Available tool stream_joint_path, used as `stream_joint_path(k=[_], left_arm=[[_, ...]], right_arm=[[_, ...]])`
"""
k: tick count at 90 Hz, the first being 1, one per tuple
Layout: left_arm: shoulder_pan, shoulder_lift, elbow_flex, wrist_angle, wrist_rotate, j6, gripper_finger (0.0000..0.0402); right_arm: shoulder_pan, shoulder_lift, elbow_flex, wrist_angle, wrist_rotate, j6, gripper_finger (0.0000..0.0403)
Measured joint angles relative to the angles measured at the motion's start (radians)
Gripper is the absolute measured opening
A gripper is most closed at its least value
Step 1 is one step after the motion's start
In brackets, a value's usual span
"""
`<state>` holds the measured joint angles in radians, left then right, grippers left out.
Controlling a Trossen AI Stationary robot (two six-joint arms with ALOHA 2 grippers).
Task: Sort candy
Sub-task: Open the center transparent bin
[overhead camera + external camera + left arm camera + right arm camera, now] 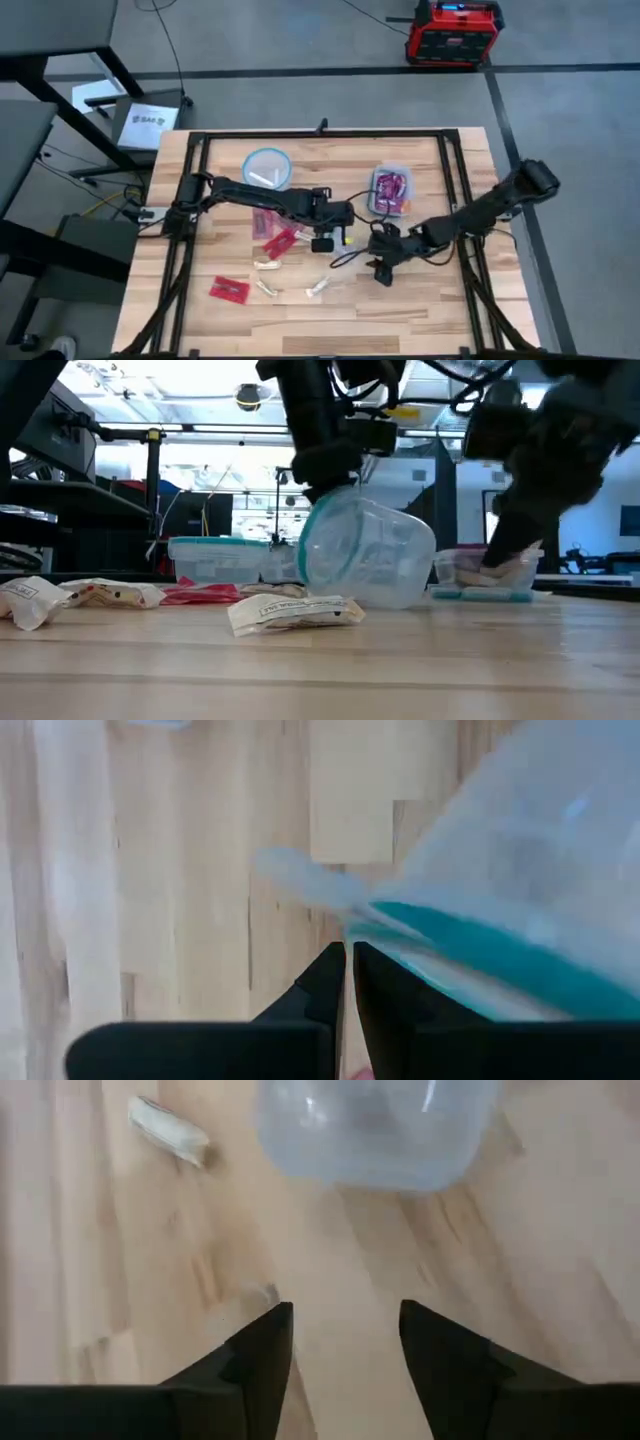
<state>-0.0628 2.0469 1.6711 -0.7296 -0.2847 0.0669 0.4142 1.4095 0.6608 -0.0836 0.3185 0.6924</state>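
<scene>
Your left gripper is pinched on the rim of a tilted clear tub; your right gripper, jaws apart, waits just beside it. Purple sweets fill the tray behind them. Red packets and cream sticks lie unsorted nearby.

Round container sits back-left on the tabletop, rectangular container back-right, candy scattered front-left, tilted container between both arms at centre.
</scene>
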Motion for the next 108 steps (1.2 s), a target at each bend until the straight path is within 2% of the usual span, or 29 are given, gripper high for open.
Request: stream_joint_path(k=[7,13,34,47,62,71,89,108], left_arm=[[0.000,0.000,0.000,-0.002,-0.001,0.000,0.0013],[-0.001,0.000,0.000,-0.002,-0.002,-0.003,0.0013],[-0.013,-0.021,0.000,-0.019,0.015,0.008,0.0013],[-0.026,-0.076,0.002,-0.048,0.034,0.025,0.0013],[-0.034,-0.094,0.002,-0.050,0.191,0.049,0.0013],[-0.038,-0.094,-0.031,-0.048,0.212,0.042,0.0013],[-0.043,-0.094,-0.103,-0.013,0.214,0.005,0.0013],[-0.061,-0.094,-0.103,0.035,0.230,0.009,0.0013]], right_arm=[[0.004,-0.009,0.002,0.063,0.139,-0.032,0.0171],[0.001,0.009,0.002,0.132,0.203,-0.044,0.0171],[0.032,0.166,0.009,0.402,0.227,-0.039,0.0171],[0.075,0.201,0.059,0.410,0.338,-0.038,0.0171],[0.091,0.275,0.142,0.368,0.427,-0.027,0.0171],[0.090,0.331,0.186,0.301,0.472,0.011,0.0171],[0.104,0.375,0.247,0.199,0.453,0.041,0.0171],[0.143,0.330,0.248,0.115,0.417,0.040,0.0171]])
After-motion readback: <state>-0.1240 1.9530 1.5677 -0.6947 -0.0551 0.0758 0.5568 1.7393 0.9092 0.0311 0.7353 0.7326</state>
